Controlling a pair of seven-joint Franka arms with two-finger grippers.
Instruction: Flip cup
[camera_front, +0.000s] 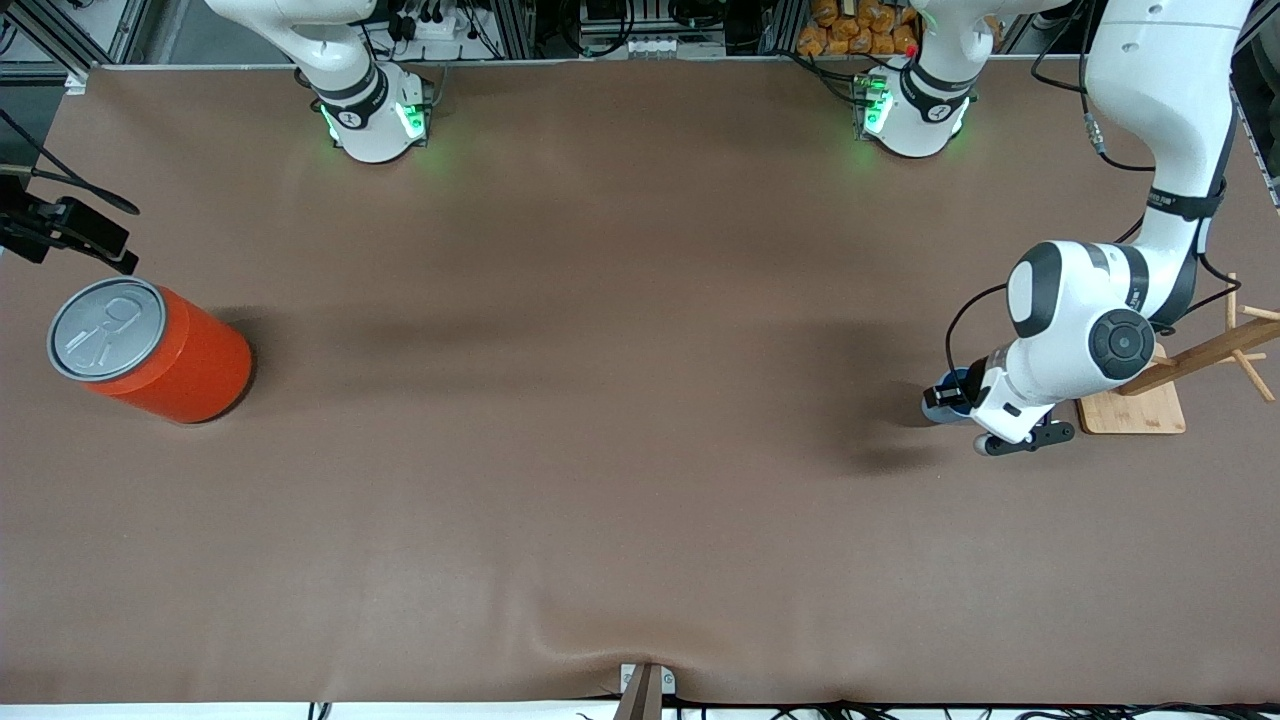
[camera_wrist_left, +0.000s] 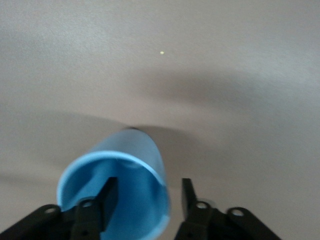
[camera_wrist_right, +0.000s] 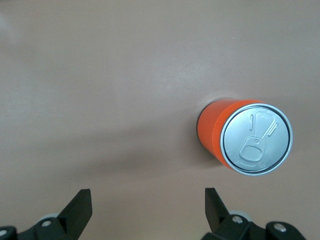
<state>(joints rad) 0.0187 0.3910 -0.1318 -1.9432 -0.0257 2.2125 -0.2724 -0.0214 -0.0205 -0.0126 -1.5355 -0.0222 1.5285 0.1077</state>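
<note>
The light-blue cup (camera_wrist_left: 131, 155) stands upright on the brown table at the left arm's end, its open mouth turned toward my left gripper; it is partly hidden by the hand in the front view (camera_front: 940, 398). My left gripper (camera_wrist_left: 148, 196) is open and low over the table. One finger is inside the cup's mouth and the other outside, with the rim wall between them and a gap on both sides. My right gripper (camera_wrist_right: 148, 205) is open and empty, up over the table at the right arm's end, beside the orange can.
A large orange-red can (camera_front: 150, 350) with a grey pull-tab lid stands at the right arm's end, also seen in the right wrist view (camera_wrist_right: 245, 137). A wooden rack on a square base (camera_front: 1135, 410) stands right beside the left hand.
</note>
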